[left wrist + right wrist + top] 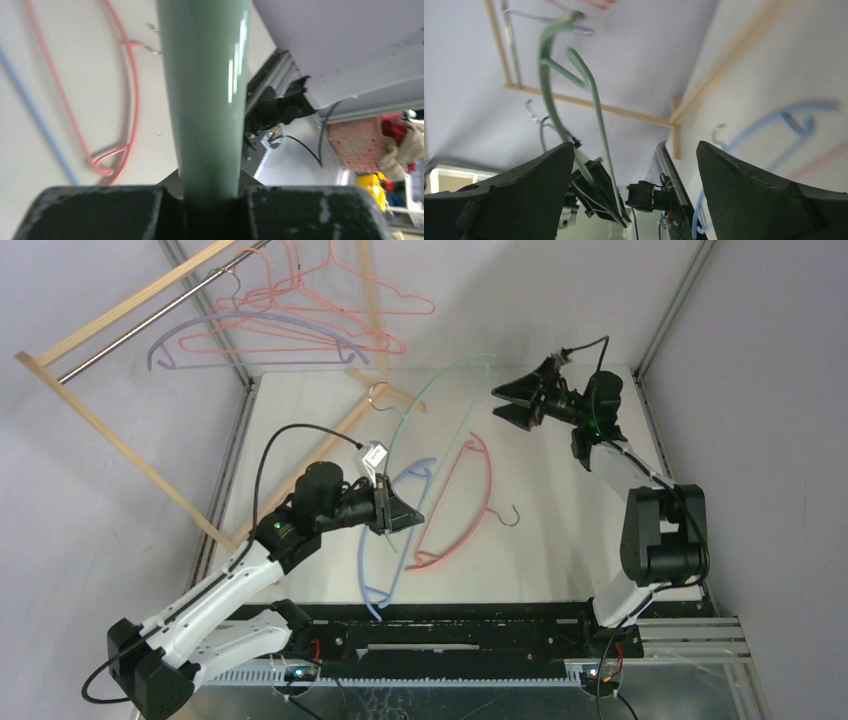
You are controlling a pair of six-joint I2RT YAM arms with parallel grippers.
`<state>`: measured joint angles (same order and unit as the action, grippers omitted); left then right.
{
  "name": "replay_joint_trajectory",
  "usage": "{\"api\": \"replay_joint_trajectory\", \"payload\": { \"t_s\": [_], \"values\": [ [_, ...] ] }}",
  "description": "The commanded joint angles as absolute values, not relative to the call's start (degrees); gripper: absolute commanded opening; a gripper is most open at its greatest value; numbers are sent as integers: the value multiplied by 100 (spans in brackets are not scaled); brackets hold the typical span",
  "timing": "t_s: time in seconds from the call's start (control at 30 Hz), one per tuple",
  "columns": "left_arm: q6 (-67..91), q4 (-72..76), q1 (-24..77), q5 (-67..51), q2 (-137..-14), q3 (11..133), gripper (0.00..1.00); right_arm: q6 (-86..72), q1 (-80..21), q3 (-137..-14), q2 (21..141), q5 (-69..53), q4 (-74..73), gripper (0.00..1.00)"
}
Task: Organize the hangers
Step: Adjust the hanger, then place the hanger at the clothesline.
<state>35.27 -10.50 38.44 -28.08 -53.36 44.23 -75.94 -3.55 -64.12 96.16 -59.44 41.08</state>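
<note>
My left gripper point(404, 514) is shut on the lower end of a green hanger point(437, 381), which arcs up off the table toward the back. In the left wrist view the green hanger's bar point(205, 100) runs straight out from between the closed jaws. My right gripper point(497, 401) stands open just below the green hanger's far tip, touching nothing. From the right wrist the green hanger point(546, 85) hangs free ahead of the open fingers point(744, 190). A blue hanger point(366, 555) and a pink hanger point(462, 502) lie flat on the table. A lilac hanger point(262, 322) and pink-red wire hangers point(340, 290) hang on the rod.
The light wooden rack point(115, 312) with its metal rod point(140, 336) stands at the back left, one wooden leg point(345, 422) slanting across the table near the green hanger's hook point(377, 393). Cage posts stand at the table's back corners.
</note>
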Motion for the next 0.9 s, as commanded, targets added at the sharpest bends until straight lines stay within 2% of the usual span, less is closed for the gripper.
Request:
{"api": "replay_joint_trajectory", "payload": {
  "t_s": [0.0,0.07,0.17,0.47,0.7,0.87],
  "values": [
    [2975,-2072,3814,-1504,-4803,4661,0,-4933,98,-6221,8861,-5508,717,100],
    [2962,-2587,3835,-891,-4627,4703,0,-4334,177,-6223,8626,-5053,-200,100],
    [3101,-3675,3850,304,-4475,4789,0,-4011,165,-6225,8412,-4588,-823,100],
    [4525,-6004,4060,3350,-4320,5426,0,-4322,-39,-6222,8483,-4559,-510,100],
    [5046,-7054,4087,4940,-4766,6371,0,-4433,-208,-6227,8539,-4601,-422,100],
    [4778,-7192,3965,5740,-5155,7156,0,-4465,-222,-6223,8570,-4664,-409,100]
  ]
}}
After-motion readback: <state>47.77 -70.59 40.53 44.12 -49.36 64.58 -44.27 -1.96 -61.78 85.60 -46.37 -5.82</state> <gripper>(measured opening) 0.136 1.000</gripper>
